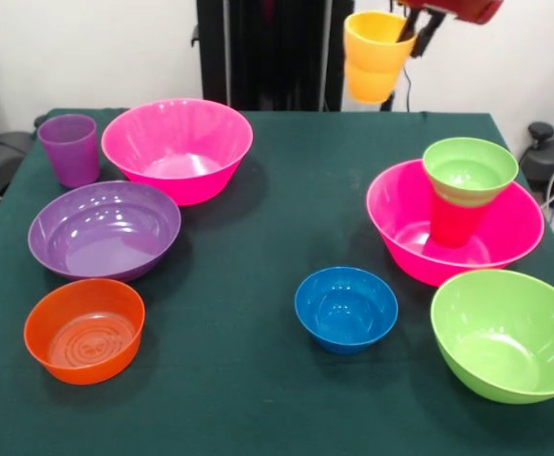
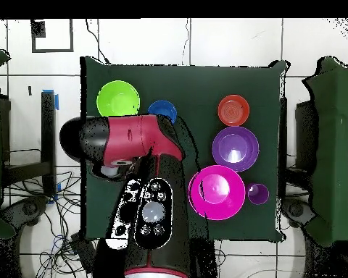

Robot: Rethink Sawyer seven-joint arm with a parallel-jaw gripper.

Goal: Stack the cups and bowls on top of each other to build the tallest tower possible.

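From the front, nearest lie the orange bowl [image 1: 85, 330] at 7 o'clock, the blue bowl [image 1: 346, 309] by centre and the lime green bowl [image 1: 506, 333] at 4 o'clock. Behind them sit the purple bowl [image 1: 104, 229] at 9 o'clock and a pink bowl [image 1: 454, 223] at 3 o'clock; inside this stands the red cup [image 1: 456, 220], the small green bowl [image 1: 469, 171] on top. Farther back are another pink bowl [image 1: 177, 149] and the purple cup [image 1: 69, 149]. At 1 o'clock the gripper [image 1: 419, 30] holds the yellow-orange cup [image 1: 374, 55] by its rim, lifted clear above the table [image 1: 257, 237].
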